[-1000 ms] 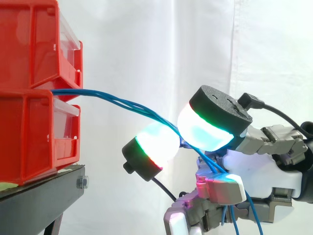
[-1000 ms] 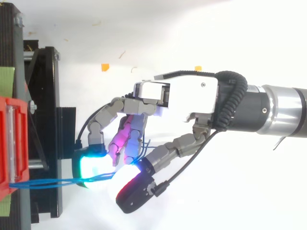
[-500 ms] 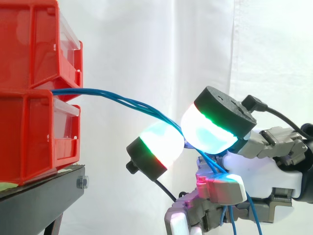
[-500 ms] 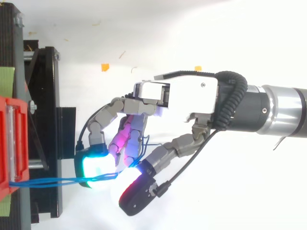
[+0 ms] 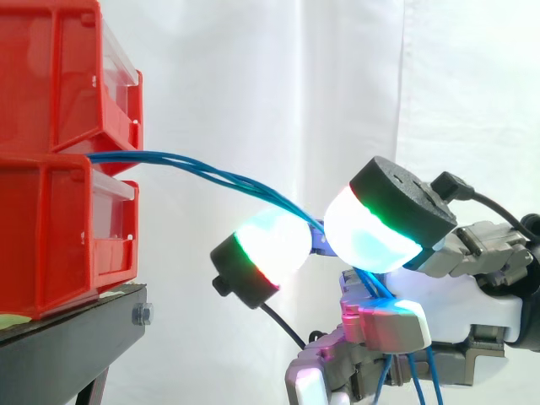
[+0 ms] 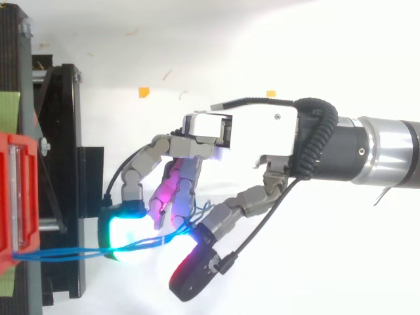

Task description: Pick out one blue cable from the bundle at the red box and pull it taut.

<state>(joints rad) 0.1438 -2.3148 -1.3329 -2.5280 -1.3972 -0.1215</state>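
Several thin blue cables [image 5: 211, 175] leave the gap between two stacked red bins [image 5: 59, 169] and slope down to the right. They run between two glowing fingertips [image 5: 270, 246] of my hand [image 5: 456, 295], which close on them from either side, then hang down past the palm. From above, the cables [image 6: 65, 251] stretch from the red bin [image 6: 16, 197] to my hand [image 6: 262, 141], whose fingers are curled towards the bin. The strands lie together as a bundle; I cannot tell one strand apart in the pinch.
The bins rest on a black stand [image 5: 67, 346], whose frame [image 6: 62, 164] lies left of the hand in the top view. A small orange scrap [image 6: 143, 92] lies on the white floor. A white curtain hangs behind.
The black-capped fingertip has shifted right and slightly down, away from the bins. The other pad has barely moved. The cables stay between the two pads.
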